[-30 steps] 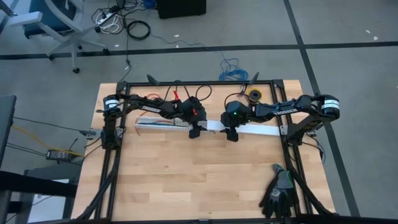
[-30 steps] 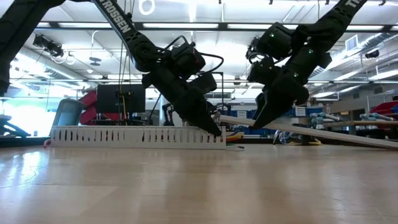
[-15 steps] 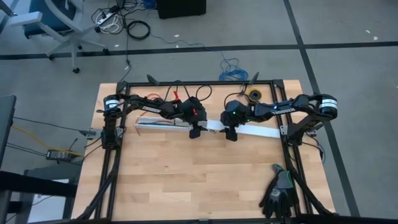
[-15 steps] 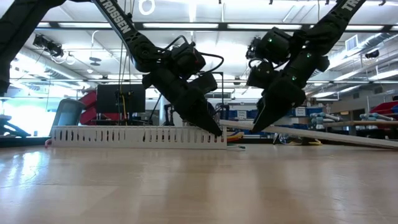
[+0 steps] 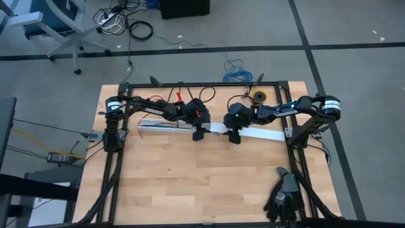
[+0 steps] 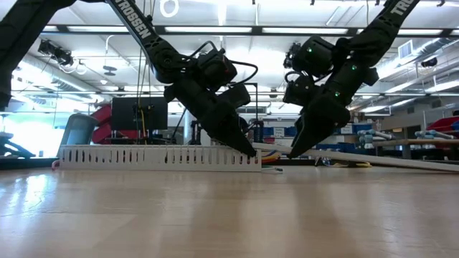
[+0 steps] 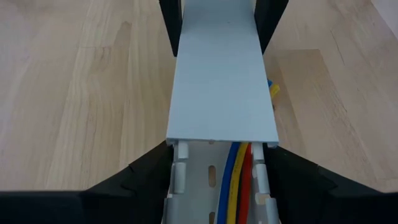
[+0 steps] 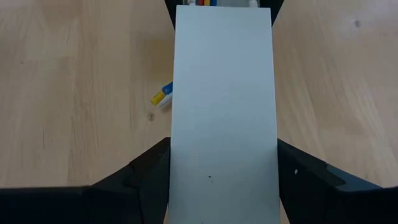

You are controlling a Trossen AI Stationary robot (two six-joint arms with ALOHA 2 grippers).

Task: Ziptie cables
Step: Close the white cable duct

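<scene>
On the left of the wooden tabletop (image 5: 190, 183) lies the slotted white channel (image 6: 158, 156), its far end partly covered by the left arm in the high view. The left hand (image 5: 198, 133) sits at the channel's open end, its fingers (image 7: 146, 177) standing apart on either side of the channel walls; whether they press on the walls cannot be told. Inside the channel the cables (image 7: 238, 180) show only as short blue, yellow and red runs before a flat white lid (image 7: 221, 74) covers them; a few coloured tips poke out beside the lid's edge. The lid runs on to the right, tilted in the low view, with its left end raised at the top of the channel mouth. The right hand (image 5: 235, 136) straddles this lid, fingers (image 8: 146, 171) spread at both long edges and seemingly clamped on it, though the contact itself is hidden. No dark ziptie can be made out in any view. A pair of dark gloves (image 5: 283, 197) lies at the tabletop's near right corner.
</scene>
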